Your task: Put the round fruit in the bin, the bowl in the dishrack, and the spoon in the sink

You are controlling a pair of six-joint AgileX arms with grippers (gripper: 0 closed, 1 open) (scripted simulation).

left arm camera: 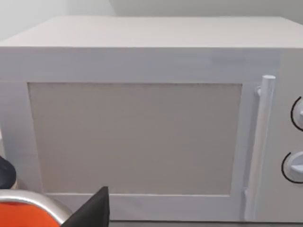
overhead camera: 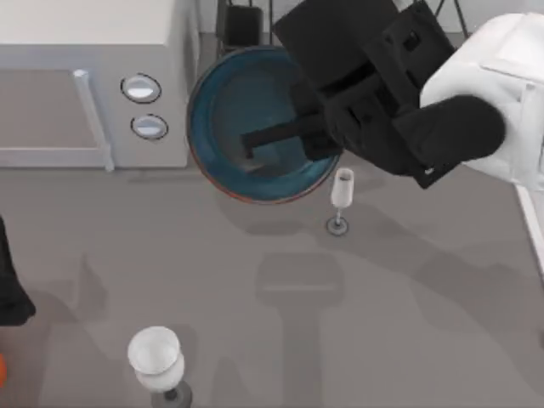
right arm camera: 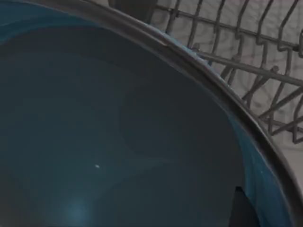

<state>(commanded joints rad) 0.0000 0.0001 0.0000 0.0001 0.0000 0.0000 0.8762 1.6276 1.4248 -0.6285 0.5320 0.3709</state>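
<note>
Right gripper [overhead camera: 255,143] on the bowl [overhead camera: 223,110], far centre of the tabletop [overhead camera: 340,314].
Right gripper pinches the bowl's rim, one finger inside; bowl sits tilted between microwave [overhead camera: 85,85] and dishrack [right arm camera: 265,71], whose bars lie just beyond its rim. Stemmed glass [overhead camera: 341,200] just near-right. Left gripper [left arm camera: 90,213]: can't tell its state, faces the microwave door.

Even soft light, faint table shadows
</note>
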